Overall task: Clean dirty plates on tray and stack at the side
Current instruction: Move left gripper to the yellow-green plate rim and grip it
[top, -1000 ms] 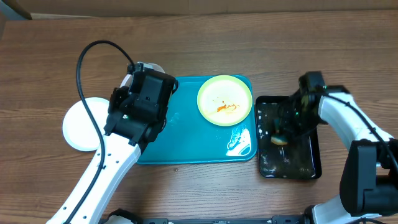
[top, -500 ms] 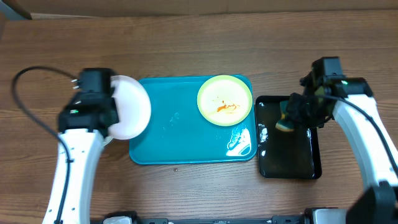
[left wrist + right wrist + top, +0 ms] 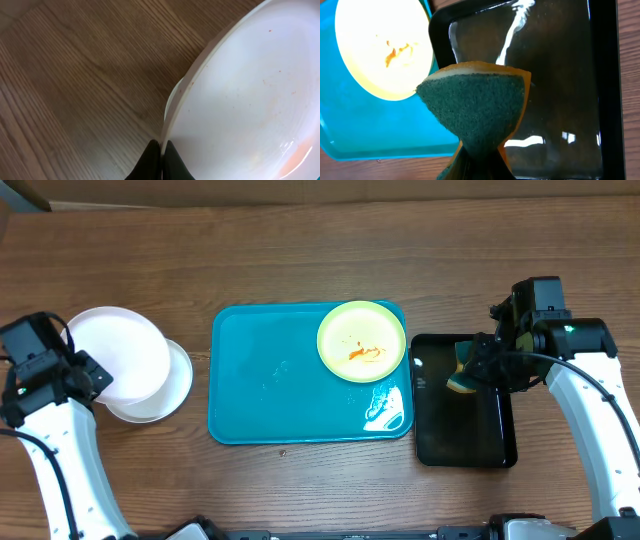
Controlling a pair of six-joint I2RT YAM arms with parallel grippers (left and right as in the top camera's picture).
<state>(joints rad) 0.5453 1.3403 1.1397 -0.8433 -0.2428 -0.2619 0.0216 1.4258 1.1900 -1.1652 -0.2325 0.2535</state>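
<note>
Currently the left tool [image 3: 161, 150] pinches the rim of a white plate [image 3: 115, 350], over a second plate [image 3: 182, 387] left of the tray [image 3: 270, 405]. The right tool [image 3: 479, 152] clamps the sponge [image 3: 475, 100]. The smeared green plate [image 3: 361, 341] lies far-right on the tray: probably stiff, light, slick; grip its rim.

Three plates are on view at the bench: a first white plate [image 3: 115, 350], a second white plate [image 3: 178, 385] and one yellow-green plate [image 3: 361, 340]. That makes two white to one coloured. Two trays sit on the one wooden table [image 3: 300, 250]: one turquoise tray [image 3: 280, 405] and one smaller black tray [image 3: 465, 435]. There is a single sponge [image 3: 475, 105], green on one face and orange on the other. Two robot arms are present, the left arm [image 3: 70, 460] and the right arm [image 3: 590, 400].
</note>
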